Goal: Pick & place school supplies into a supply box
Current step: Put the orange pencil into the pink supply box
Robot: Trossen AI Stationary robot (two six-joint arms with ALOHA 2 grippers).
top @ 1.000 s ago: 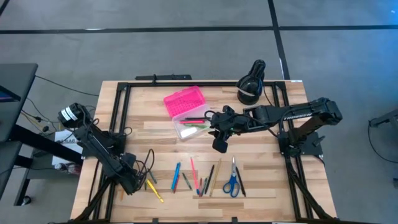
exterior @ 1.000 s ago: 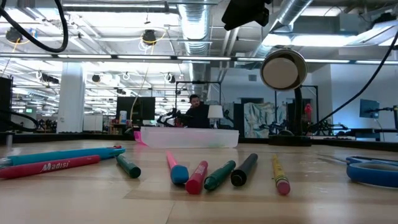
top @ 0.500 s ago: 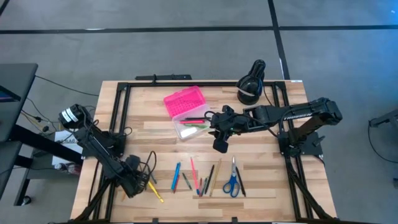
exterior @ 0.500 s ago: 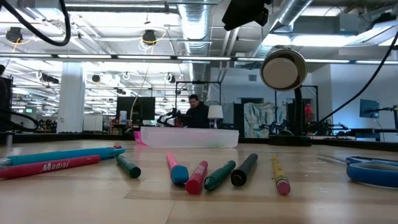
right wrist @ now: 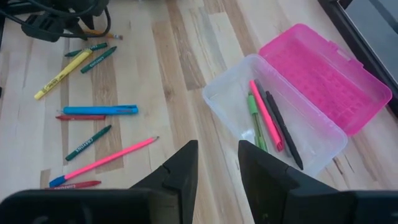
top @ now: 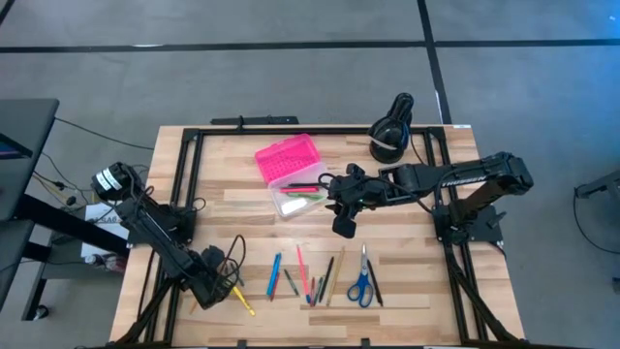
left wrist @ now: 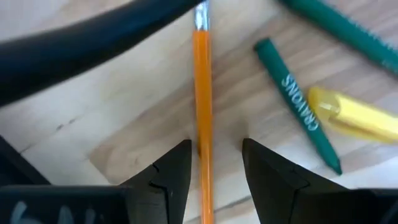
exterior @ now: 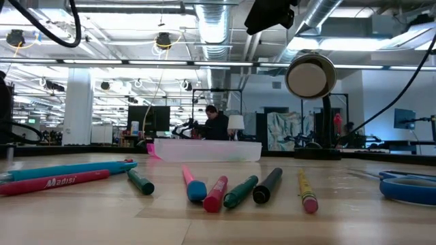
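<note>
Straddling an orange pencil (left wrist: 202,112), the left end effector (top: 215,287) sits low at the near-left part of the tabletop (top: 242,194), fingers (left wrist: 168,171) spread with one on each side of the shaft and not yet touching it. A dark cable (left wrist: 93,43) crosses just above the pencil's metal ferrule. Beside the pencil lie a green crayon (left wrist: 298,118) and a yellow marker (left wrist: 354,112), apart from the fingers.

The right end effector (top: 343,221) hovers over the middle of the tabletop, its fingers (right wrist: 180,171) parted and holding nothing, just beside the supply box (top: 291,174). The box stands open, its pink lid (right wrist: 329,74) folded back from the clear base (right wrist: 236,106), which already holds a green pen (right wrist: 255,118), a pink pen (right wrist: 266,115) and a dark pen (right wrist: 283,127).

The remaining supplies lie in a loose row along the near edge: a blue pen (right wrist: 99,110), a pink pencil (right wrist: 106,160), and blue-handled scissors (top: 361,283) to the right. A black round device (top: 390,131) stands at the far right.

Likely hazards, as judged: the thin round pencil may roll or pivot if the fingers close off-centre; the cable may snag the pencil's end on lifting; and the box, light and unanchored, may shift if nudged by the right arm.
</note>
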